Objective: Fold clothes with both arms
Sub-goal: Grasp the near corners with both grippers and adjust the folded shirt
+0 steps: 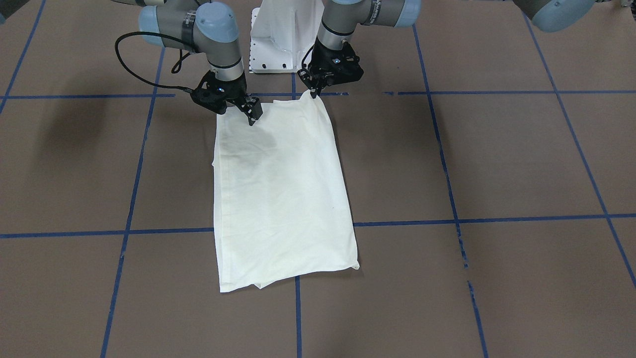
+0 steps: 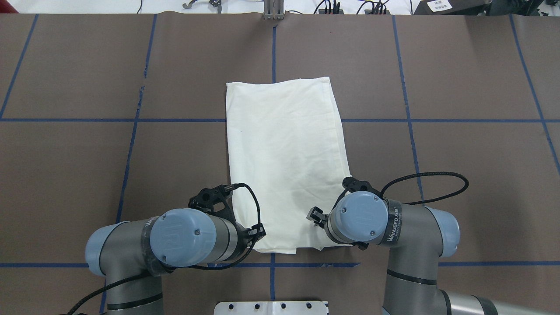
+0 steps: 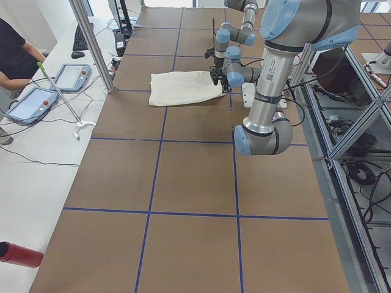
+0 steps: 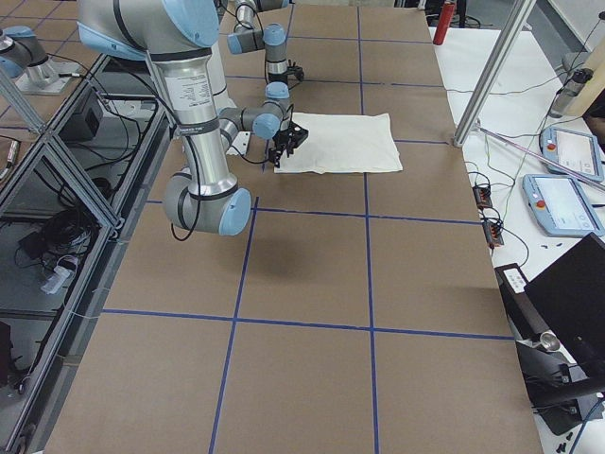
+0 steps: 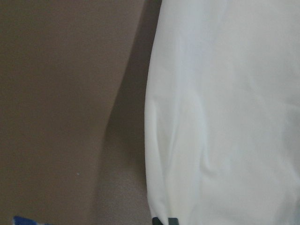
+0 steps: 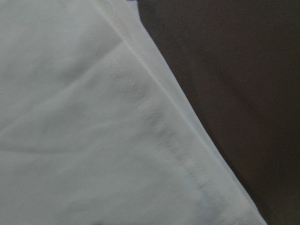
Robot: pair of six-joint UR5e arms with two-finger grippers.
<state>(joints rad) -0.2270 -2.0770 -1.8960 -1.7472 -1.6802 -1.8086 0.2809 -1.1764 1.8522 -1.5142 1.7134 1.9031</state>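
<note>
Brown table [image 1: 497,159] runs wide on all sides of shirt [image 1: 283,199]. Front: left gripper [image 1: 314,92] pinches near corner, peaked up; right gripper [image 1: 252,114] on other near corner, jaws open; shirt folded long, stretching away from both. Overhead: wrists mask left grip. Right wrist cam: stitched hem edge.

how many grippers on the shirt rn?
2. The left gripper appears to pinch one robot-side corner of the T-shirt, lifting it into a peak. The right gripper sits at the other robot-side corner; it is open, not gripping.
</note>
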